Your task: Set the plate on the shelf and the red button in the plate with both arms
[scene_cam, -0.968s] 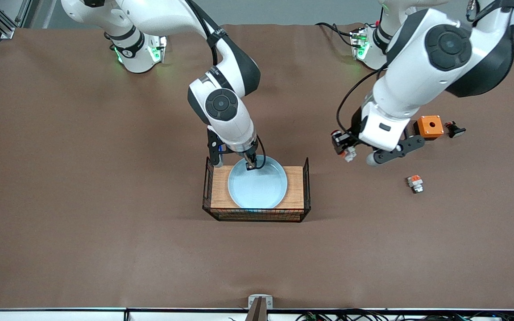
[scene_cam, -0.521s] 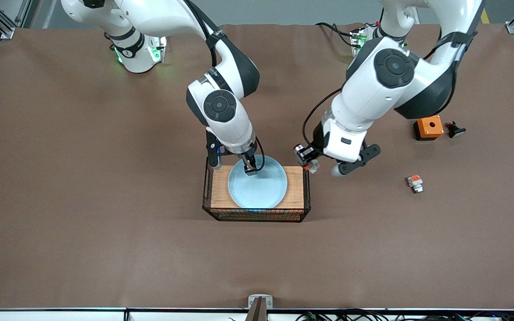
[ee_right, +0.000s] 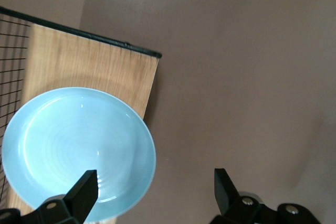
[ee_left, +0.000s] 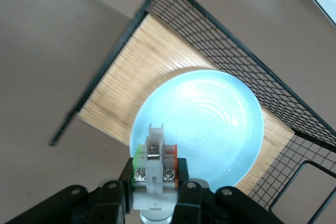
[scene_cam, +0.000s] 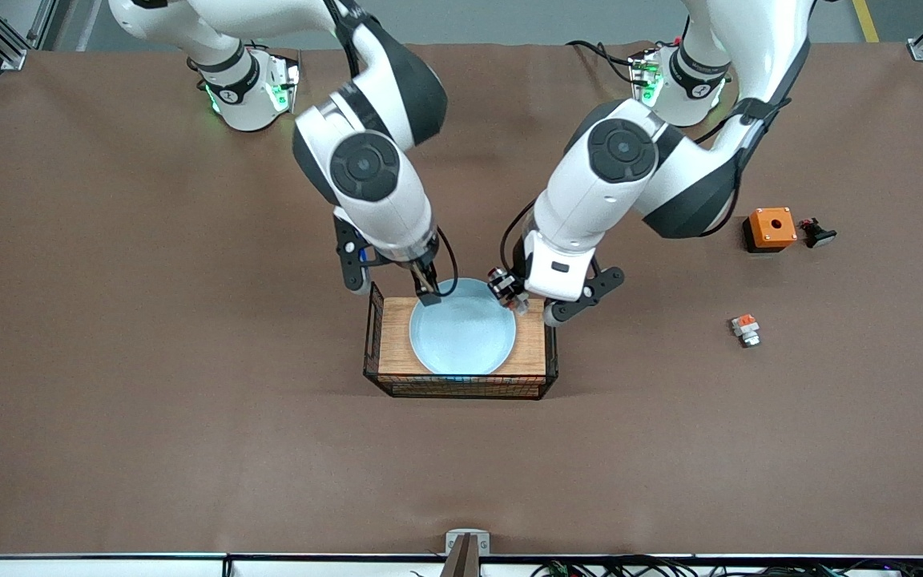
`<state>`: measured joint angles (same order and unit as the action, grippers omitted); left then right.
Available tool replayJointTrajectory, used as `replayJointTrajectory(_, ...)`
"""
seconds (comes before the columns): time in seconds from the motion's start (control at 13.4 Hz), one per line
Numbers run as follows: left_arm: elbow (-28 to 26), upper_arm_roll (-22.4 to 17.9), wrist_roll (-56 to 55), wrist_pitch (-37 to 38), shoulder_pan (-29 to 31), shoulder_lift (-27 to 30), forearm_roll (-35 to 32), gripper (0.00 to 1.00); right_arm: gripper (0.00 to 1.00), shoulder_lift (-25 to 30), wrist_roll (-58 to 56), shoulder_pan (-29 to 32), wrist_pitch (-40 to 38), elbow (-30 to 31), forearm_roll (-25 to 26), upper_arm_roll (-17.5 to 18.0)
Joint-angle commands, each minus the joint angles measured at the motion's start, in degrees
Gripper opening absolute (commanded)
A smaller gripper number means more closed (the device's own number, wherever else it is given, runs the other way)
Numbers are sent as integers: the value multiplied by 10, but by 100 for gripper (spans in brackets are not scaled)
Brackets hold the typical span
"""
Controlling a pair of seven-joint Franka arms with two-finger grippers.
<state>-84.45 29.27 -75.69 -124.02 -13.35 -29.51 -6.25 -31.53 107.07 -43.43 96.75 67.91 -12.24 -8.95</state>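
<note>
The pale blue plate (scene_cam: 461,340) lies flat in the wire basket (scene_cam: 461,394), on its wooden floor. My left gripper (scene_cam: 513,298) is shut on the red button (scene_cam: 509,288) and holds it over the plate's rim at the left arm's end. In the left wrist view the button (ee_left: 156,163) sits between the fingers of the left gripper (ee_left: 153,190), with the plate (ee_left: 205,124) below. My right gripper (scene_cam: 428,295) is open and empty over the plate's edge nearest the robots' bases. In the right wrist view the right gripper (ee_right: 153,184) spans the rim of the plate (ee_right: 73,140).
An orange square box with a hole (scene_cam: 771,228) and a small black part (scene_cam: 816,232) lie toward the left arm's end. A stubby white-and-orange part (scene_cam: 745,328) lies nearer the front camera than them. The basket's wire walls stand around the plate.
My left arm has carried the button from over the bare table to over the plate's rim. My right gripper has drawn back off the plate's rim toward the right arm's end.
</note>
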Motion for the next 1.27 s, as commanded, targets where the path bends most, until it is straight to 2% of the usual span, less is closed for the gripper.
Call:
replayJointTrajectory(0.0, 20, -3, -47, -40, -27, -40, -37, 0, 99, 54, -96, 21, -61, 8, 14, 7)
replayJointTrajectory(0.22, 20, -3, -63, -43, -47, -66, -61, 2, 99, 102, -245, 45, -137, 13, 52, 8)
replayJointTrajectory(0.3, 20, -3, -63, -43, -48, -72, -61, 6, 99, 123, -285, 55, -151, 21, 52, 8)
replayJointTrajectory(0.37, 20, -3, -63, -43, -48, -73, -61, 15, 99, 149, -324, 66, -158, 37, 52, 8)
replayJointTrajectory(0.45, 19, -3, -64, -43, -48, -76, -61, 30, 99, 175, -361, 70, -159, 59, 54, 8)
replayJointTrajectory(0.52, 20, -3, -63, -43, -48, -77, -61, 50, 99, 205, -400, 84, -159, 88, 54, 7)
replayJointTrajectory(0.6, 20, -3, -60, -43, -48, -77, -61, 90, 99, 235, -439, 98, -157, 118, 54, 7)
replayJointTrajectory(0.67, 20, -5, -54, -43, -47, -73, -67, 99, 99, 261, -476, 111, -156, 148, 55, 7)
replayJointTrajectory(0.82, 30, -7, -54, -31, -41, -62, -75, 100, 99, 311, -547, 139, -152, 200, 64, 7)
replayJointTrajectory(0.89, 45, -7, -53, 0, -39, -55, -77, 100, 99, 328, -576, 145, -150, 218, 80, 7)
replayJointTrajectory(1.04, 82, -15, -26, 102, -24, -35, -77, 100, 99, 364, -634, 170, -134, 259, 93, 7)
replayJointTrajectory(1.19, 84, -18, 70, 201, 2, 10, -77, 100, 99, 386, -722, 218, -116, 291, 93, 7)
